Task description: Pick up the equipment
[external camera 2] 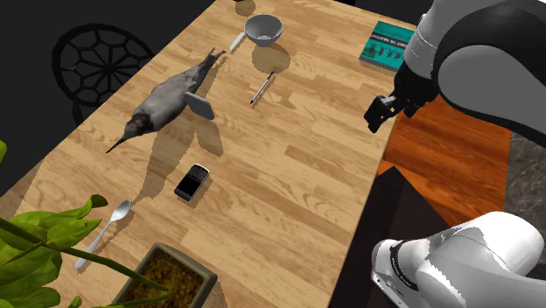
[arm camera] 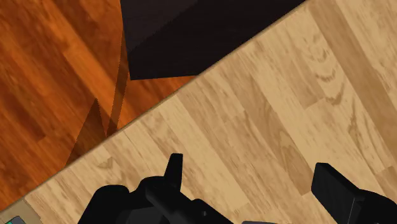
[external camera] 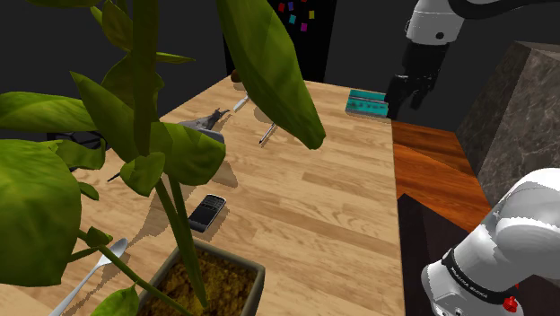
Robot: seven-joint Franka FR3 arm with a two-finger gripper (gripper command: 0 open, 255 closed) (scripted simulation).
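Observation:
The equipment looks like a small black handheld device with a screen and keys (external camera: pixel 205 213) (external camera 2: pixel 192 182), lying flat on the light wooden table (external camera: pixel 323 197) near the plant pot. My black gripper (external camera: pixel 404 95) (external camera 2: pixel 382 114) (arm camera: pixel 251 175) hangs above the table's edge at the shoulder view's right, close to a teal book (external camera: pixel 366 103) (external camera 2: pixel 386 44) and far from the device. In the wrist view its fingers stand apart with nothing between them; below them are table planks and red-brown floor (arm camera: pixel 57 83).
A large leafy plant in a pot (external camera: pixel 211 278) (external camera 2: pixel 166 276) hides part of the shoulder view. A grey bird figure (external camera 2: pixel 166 101), a pen-like stick (external camera 2: pixel 262 87), a grey bowl (external camera 2: pixel 263 29) and a spoon (external camera 2: pixel 105 232) lie on the table. The stand (external camera 2: pixel 455 271) is nearby.

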